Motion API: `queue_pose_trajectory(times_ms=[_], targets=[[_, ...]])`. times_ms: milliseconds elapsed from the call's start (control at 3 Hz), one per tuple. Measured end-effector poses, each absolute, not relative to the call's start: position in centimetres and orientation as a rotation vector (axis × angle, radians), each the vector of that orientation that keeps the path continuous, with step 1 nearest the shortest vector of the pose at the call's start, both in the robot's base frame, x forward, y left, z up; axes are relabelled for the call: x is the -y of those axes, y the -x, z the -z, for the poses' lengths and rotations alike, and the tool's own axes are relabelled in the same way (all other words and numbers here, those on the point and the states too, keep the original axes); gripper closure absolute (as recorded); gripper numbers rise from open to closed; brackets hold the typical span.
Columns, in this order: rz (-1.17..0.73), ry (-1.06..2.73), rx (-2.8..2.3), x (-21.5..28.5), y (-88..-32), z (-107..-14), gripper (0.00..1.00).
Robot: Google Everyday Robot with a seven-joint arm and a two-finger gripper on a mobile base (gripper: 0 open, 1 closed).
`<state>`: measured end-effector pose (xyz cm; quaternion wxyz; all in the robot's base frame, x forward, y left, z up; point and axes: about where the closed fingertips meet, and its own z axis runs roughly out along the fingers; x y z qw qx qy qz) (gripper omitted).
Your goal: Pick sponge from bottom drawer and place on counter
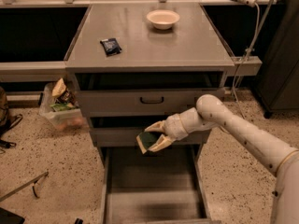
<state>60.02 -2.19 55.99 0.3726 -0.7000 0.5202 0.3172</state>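
Sponge (147, 139) hangs just below the centre of the frame, clamped between the two pale fingers of the gripper (152, 138). It is a small pad with a dark green face turned toward the camera. A yellowish layer shows along its left and lower edge, and it sits tilted in the grip. One finger (157, 125) lies over its upper edge and the other comes up beneath it.

The pad is held in the air in front of the middle drawer (112, 136) and above the open bottom drawer (154, 195), touching neither. That drawer is pulled out toward the lower edge of the frame, showing a flat grey floor with rails along both sides. The arm (233, 129) reaches in from the lower right.

The counter (177, 45) fills the upper middle of the frame, grey and slightly glossy. A pale bowl (162, 18) stands near its far edge and a dark blue packet (110, 46) lies toward its left side. A clear bin (60, 111) stands on the speckled floor at the left.
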Motion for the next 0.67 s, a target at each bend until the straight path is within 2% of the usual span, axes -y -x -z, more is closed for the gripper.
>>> queue_pose_trajectory(times_ms=[333,667], targets=[[-0.762,1.831,-1.274,2.48,-59.96,-63.85,1.0],[-0.761,1.831,-1.274,2.48,-59.96,-63.87,1.0]])
